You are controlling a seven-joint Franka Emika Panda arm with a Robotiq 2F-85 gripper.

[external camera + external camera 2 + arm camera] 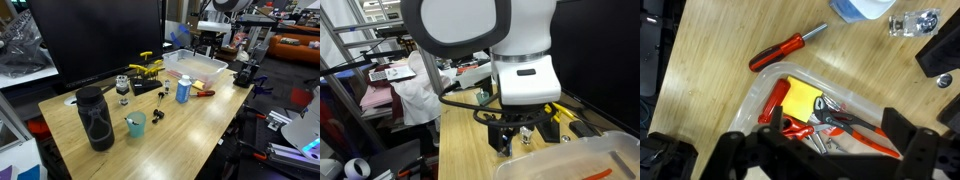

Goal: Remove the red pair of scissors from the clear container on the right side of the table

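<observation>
The clear container (845,88) lies right under my gripper (815,152) in the wrist view. It also shows in both exterior views (196,66) (582,160). Inside it, the red pair of scissors (793,128) lies with its loop handles by the left end and its short silvery blades pointing right. It is partly hidden by my fingers. My gripper is open and empty, hovering above the container, with a dark finger on each side of the scissors. In an exterior view the gripper (208,42) hangs over the container at the far end of the table (190,125).
The container also holds a yellow pad (800,97), red-handled pliers (850,122) and a long red handle (774,100). A reddish-orange screwdriver (788,47) and the blue-labelled bottle (183,90) lie beside the container. A black bottle (95,118) and a teal cup (135,123) stand nearer.
</observation>
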